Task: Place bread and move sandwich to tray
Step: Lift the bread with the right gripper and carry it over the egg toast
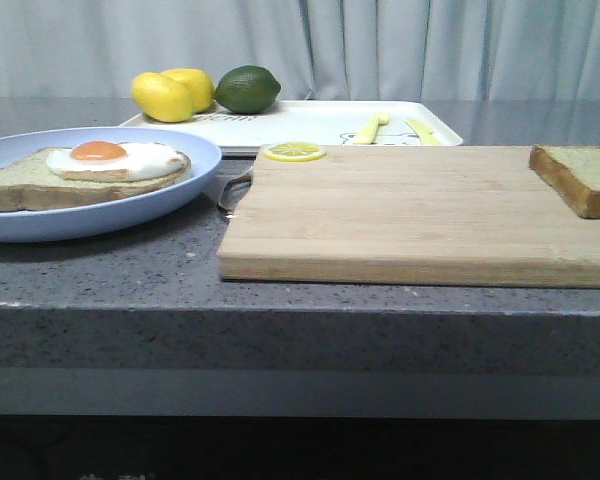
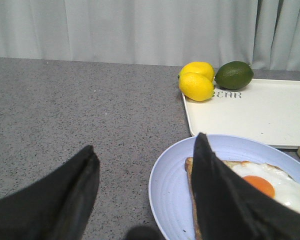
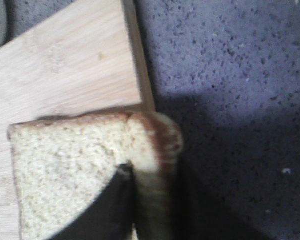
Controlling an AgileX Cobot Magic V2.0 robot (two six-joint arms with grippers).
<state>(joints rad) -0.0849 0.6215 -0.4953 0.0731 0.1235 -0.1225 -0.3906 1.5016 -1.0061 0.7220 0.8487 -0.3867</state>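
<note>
Right wrist view: I have the right gripper (image 3: 150,200) clamped on the bread (image 3: 70,170) at the cutting board (image 3: 65,65) edge; left gripper (image 2: 145,200) gapes by the sandwich (image 1: 85,172), tray (image 1: 310,122) unfilled.

The only legible print is dark capital lettering reading "UR" on the white tray (image 2: 250,112), its beginning hidden behind a lemon (image 2: 196,86).

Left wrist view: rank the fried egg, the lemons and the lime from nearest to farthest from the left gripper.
1. Fried egg, on the blue plate, right beside the left gripper.
2. Lemons, at the tray corner.
3. Lime, just behind the lemons.
</note>
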